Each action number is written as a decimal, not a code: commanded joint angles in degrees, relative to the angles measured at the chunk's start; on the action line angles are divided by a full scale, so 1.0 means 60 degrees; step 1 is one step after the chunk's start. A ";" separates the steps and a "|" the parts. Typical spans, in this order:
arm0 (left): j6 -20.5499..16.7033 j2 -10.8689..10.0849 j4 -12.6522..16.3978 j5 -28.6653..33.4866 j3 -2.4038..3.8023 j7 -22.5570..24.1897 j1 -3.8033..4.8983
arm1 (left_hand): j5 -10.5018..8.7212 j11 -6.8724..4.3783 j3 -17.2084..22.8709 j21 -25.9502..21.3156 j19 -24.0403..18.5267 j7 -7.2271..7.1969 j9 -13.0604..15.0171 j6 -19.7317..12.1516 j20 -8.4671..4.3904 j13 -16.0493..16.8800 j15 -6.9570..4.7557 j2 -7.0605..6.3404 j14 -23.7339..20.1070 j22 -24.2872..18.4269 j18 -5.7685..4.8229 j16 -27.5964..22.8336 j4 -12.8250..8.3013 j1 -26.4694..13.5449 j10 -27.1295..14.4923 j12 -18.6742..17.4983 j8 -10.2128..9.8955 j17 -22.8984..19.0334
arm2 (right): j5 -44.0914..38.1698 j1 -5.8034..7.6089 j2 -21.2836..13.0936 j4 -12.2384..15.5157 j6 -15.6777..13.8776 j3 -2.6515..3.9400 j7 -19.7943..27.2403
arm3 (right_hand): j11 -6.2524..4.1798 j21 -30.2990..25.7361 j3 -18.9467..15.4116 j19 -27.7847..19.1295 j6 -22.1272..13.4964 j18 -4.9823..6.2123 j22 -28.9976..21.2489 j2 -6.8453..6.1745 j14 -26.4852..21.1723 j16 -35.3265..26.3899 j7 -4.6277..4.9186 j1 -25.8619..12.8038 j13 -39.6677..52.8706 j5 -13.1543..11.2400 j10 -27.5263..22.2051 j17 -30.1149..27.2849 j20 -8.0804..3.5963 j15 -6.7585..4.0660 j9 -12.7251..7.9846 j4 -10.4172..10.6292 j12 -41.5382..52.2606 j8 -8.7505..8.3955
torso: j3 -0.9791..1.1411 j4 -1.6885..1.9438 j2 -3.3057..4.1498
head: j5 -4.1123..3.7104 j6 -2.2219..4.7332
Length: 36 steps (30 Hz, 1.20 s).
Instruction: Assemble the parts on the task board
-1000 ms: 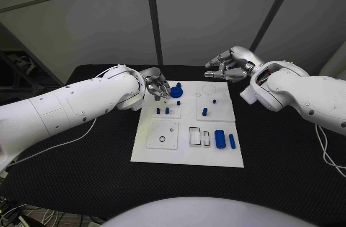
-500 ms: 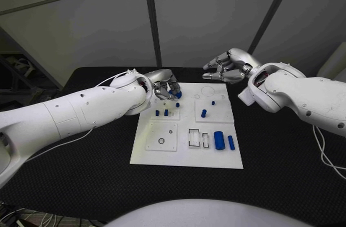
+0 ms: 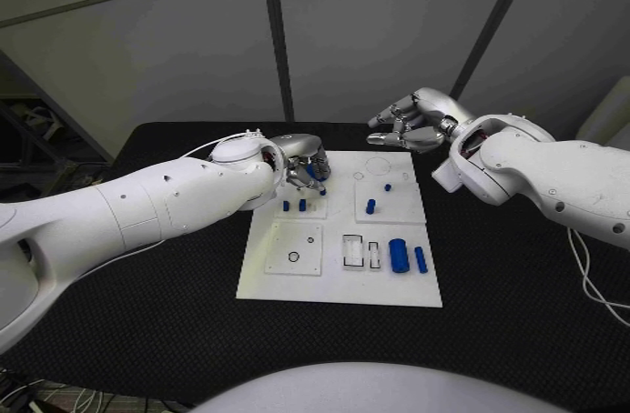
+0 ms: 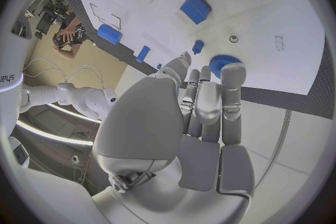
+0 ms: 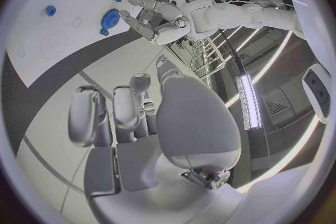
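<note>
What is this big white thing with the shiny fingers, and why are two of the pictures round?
It is a robot with two white arms. Each arm ends in a silver robot hand. The square picture comes from a camera on its head, looking down at a black table. The round pictures come from cameras at its wrists, behind each hand.

On the table lies a white task board with small blue parts, like the blue cylinder. The left robot hand reaches over the board's far end, fingers at a round blue gear; whether it grips it, I cannot tell. The right robot hand hovers beyond the board, holding nothing.
</note>
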 commanded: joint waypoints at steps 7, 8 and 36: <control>0.0859 0.0186 -0.0211 -0.0386 -0.0010 -0.0026 0.0003 | 0.0049 -0.0014 0.0036 0.0236 0.0143 0.0018 -0.0063 0.0069 -0.0022 -0.0067 -0.0070 0.0038 0.0490 0.0189 -0.0513 0.0099 -0.0054 -0.0108 0.0026 0.0053 0.0052 0.0024 | -0.0031 0.0014 0.0041 -0.0021 -0.0045 0.0003 0.0088 | -0.0030 -0.0009 0.0043 0.0040 0.0068 0.0047 0.0309 0.0033 0.0151 -0.0006 -0.0001 -0.0062 0.0012 0.0040 -0.0011 0.0009 -0.0002 0.0010 -0.0011 0.0029 0.0011 -0.0032 | -0.0003 0.0011 -0.0014 | 0.0003 -0.0032; 0.0886 0.0205 -0.0240 -0.0387 -0.0011 -0.0030 0.0001 | 0.0049 -0.0013 0.0036 0.0242 0.0144 0.0018 -0.0067 0.0068 -0.0022 -0.0071 -0.0070 0.0037 0.0488 0.0194 -0.0514 0.0093 -0.0055 -0.0110 0.0025 0.0053 0.0051 0.0013 | -0.0032 0.0013 0.0042 -0.0022 -0.0045 0.0003 0.0088 | -0.0030 -0.0009 0.0043 0.0040 0.0068 0.0047 0.0309 0.0033 0.0151 -0.0006 -0.0001 -0.0062 0.0012 0.0040 -0.0011 0.0009 -0.0002 0.0010 -0.0011 0.0029 0.0011 -0.0032 | -0.0003 0.0013 -0.0016 | 0.0002 -0.0034; 0.1362 0.0763 -0.1019 -0.0422 -0.0024 -0.0291 -0.0054 | 0.0174 -0.0017 0.0322 0.0558 0.0169 0.0062 -0.0210 0.0268 0.0028 -0.0124 0.0006 0.0234 0.0414 0.0494 -0.0560 0.0277 -0.0198 -0.0043 0.0354 0.0189 0.0091 -0.0002 | -0.0034 0.0006 0.0045 -0.0005 -0.0040 0.0003 0.0083 | -0.0030 -0.0018 0.0049 0.0037 0.0070 0.0048 0.0302 0.0043 0.0152 -0.0009 0.0000 -0.0057 0.0013 0.0042 -0.0009 0.0009 -0.0003 0.0010 -0.0011 0.0027 0.0017 -0.0031 | 0.0003 0.0010 -0.0015 | 0.0028 -0.0095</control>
